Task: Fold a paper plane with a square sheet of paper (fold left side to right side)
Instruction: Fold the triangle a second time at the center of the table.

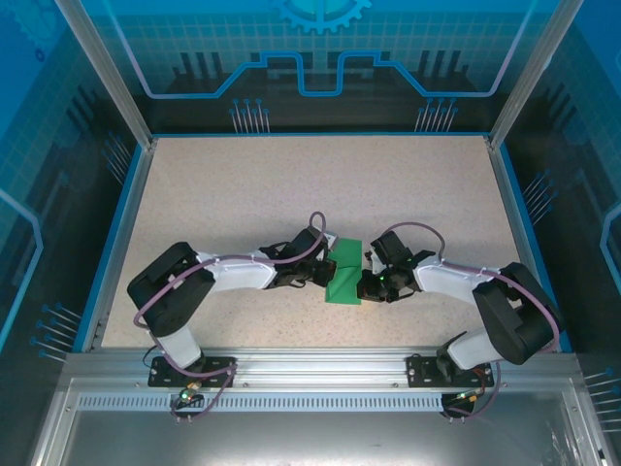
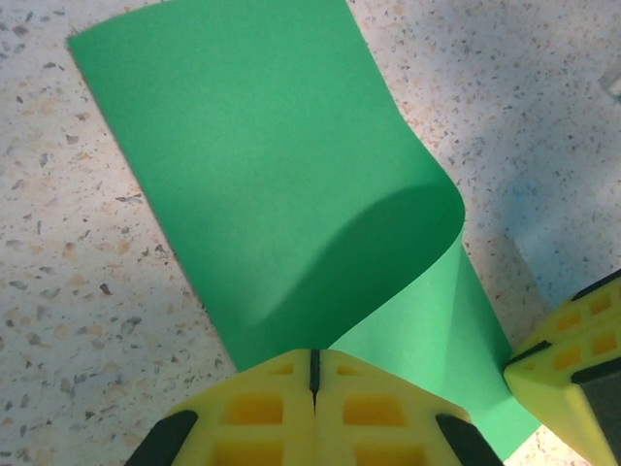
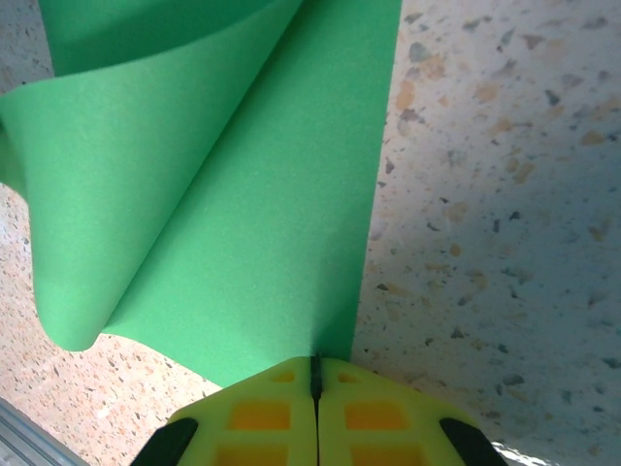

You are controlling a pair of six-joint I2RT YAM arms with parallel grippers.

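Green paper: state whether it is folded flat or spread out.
Folded over, not flat: the green paper curls back on itself in a rounded, uncreased bend.

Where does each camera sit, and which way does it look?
Top external: up high behind the arms, looking down at the table; shows both arms, with the left end effector and right end effector meeting at the green paper.
Left wrist: on the left wrist, looking down past its own shut yellow fingers at the curled paper; a right end effector finger pokes in at right.
Right wrist: on the right wrist, looking down past its own shut fingers at the paper's edge.
Shared: all three see the green paper.
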